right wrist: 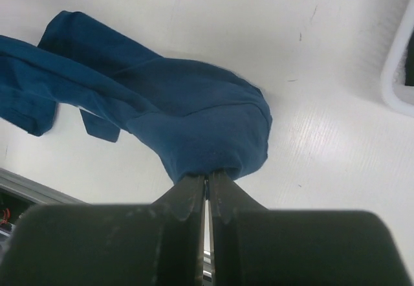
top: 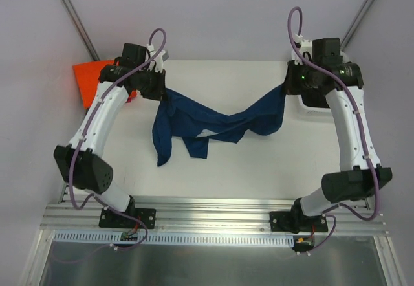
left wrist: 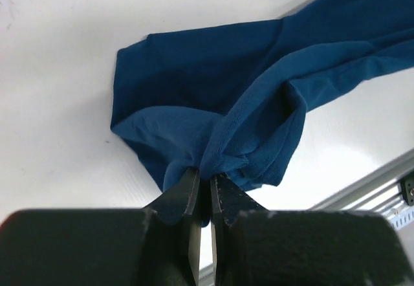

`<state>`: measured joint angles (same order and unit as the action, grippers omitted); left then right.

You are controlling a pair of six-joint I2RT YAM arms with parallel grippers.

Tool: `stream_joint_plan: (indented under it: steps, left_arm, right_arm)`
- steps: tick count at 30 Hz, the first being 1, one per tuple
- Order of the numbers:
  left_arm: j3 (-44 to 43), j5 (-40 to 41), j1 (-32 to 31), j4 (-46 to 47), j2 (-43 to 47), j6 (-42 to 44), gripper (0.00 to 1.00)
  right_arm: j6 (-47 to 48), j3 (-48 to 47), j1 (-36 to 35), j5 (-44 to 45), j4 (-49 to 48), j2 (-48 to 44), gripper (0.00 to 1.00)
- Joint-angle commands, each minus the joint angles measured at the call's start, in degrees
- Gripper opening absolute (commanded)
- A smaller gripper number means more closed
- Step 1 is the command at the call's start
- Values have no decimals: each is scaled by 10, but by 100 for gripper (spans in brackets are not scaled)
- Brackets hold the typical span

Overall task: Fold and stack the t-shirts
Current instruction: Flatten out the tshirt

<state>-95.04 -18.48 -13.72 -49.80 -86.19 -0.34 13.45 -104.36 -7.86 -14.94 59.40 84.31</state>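
Clearly the left gripper (left wrist: pixel 206 181) and the right gripper (right wrist: pixel 207 179) are each pinched tight on the navy t-shirt (top: pixel 194 121), which sags twisted between them over the table (top: pixel 259 163) (the orange t-shirt (top: pixel 90 79) lies at the far-left corner). I'd draw the arms apart to flatten it before lowering.

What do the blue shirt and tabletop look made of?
Blue shirt: soft knit cloth, likely cotton jersey, matte; it sags and bunches in folds. Tabletop: hard, smooth white board, maybe laminate or painted wood; faint grain streaks and scuffs show in the right wrist view.
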Motion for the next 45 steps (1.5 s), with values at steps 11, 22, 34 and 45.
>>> stream_joint_plan:
  steps: [11, 22, 34, 45]
  left_arm:
    - [-195, 9, 40, 6, -370, -13, 6]
    - [-219, 26, 39, 15, -367, -14, 70]
    - [-186, -5, 39, 14, -270, -41, 62]
    - [-200, -50, 35, 15, -337, -62, 58]
  right_arm:
    - [-47, -138, 3, -65, -22, 333, 0]
    - [-75, -210, -15, -91, -34, 434, 0]
    - [-81, -214, -39, -89, -38, 430, 0]
    - [-75, -216, -41, -75, -38, 423, 0]
